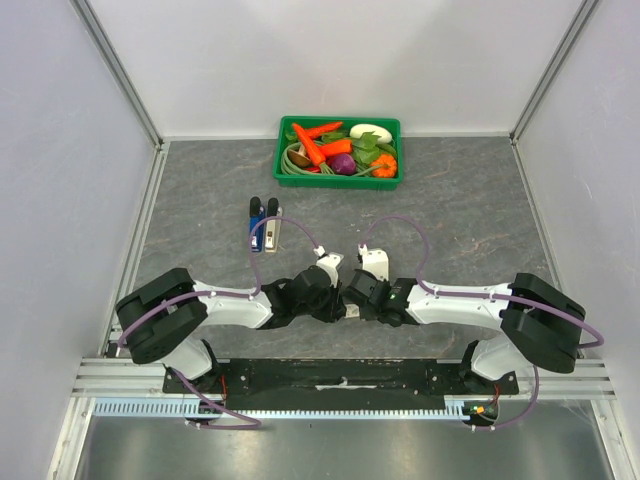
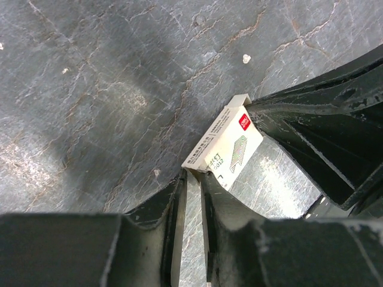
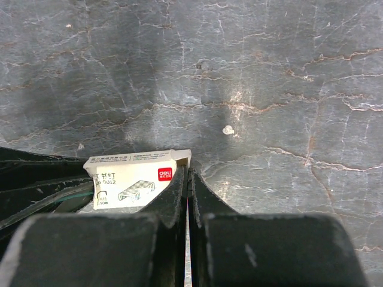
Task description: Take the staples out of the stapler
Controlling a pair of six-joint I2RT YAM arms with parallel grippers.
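Note:
A small white staple box with a red logo is held between my two grippers, low over the table. My left gripper is nearly shut, and one corner of the box sits at its tips. My right gripper is shut on the open end of the box, which lies just left of its fingers. In the top view the grippers meet at the table's near middle, the left gripper against the right gripper. A blue stapler and a white one lie side by side on the table, farther back and to the left.
A green bin of toy vegetables stands at the back centre. The grey stone-patterned table is walled in by white panels. Small white specks lie on the table near the grippers.

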